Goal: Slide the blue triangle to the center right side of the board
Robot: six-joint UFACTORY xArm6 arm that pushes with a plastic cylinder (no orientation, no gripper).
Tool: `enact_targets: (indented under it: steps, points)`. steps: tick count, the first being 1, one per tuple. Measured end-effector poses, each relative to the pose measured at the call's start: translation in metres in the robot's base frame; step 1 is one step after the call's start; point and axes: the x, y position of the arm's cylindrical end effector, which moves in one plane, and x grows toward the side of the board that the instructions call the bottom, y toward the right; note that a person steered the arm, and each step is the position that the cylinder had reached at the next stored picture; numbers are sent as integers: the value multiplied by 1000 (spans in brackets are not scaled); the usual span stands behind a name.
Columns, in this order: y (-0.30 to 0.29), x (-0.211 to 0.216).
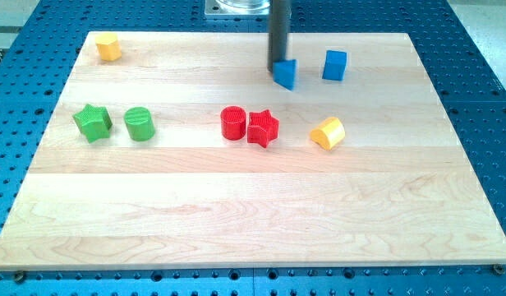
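Note:
The blue triangle (286, 73) lies on the wooden board (253, 205) near the view's top, a little right of the middle. My tip (278, 65) rests against the triangle's upper left edge, touching it. The rod rises straight up out of the view's top. A blue cube (335, 65) sits just to the triangle's right, apart from it.
A red cylinder (233, 122) and a red star (263, 128) touch near the middle. A yellow cylinder (328, 132) lies right of them. A green star (93, 122) and a green cylinder (140, 124) sit at the left. A yellow block (109, 46) is top left.

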Motion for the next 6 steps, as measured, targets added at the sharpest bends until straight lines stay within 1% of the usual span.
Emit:
enact_targets:
  steps: [1,2,3,4,5,6]
  points:
    - [-8,39]
    - [96,97]
    - [157,131]
    - [123,190]
    - [36,232]
    - [-54,235]
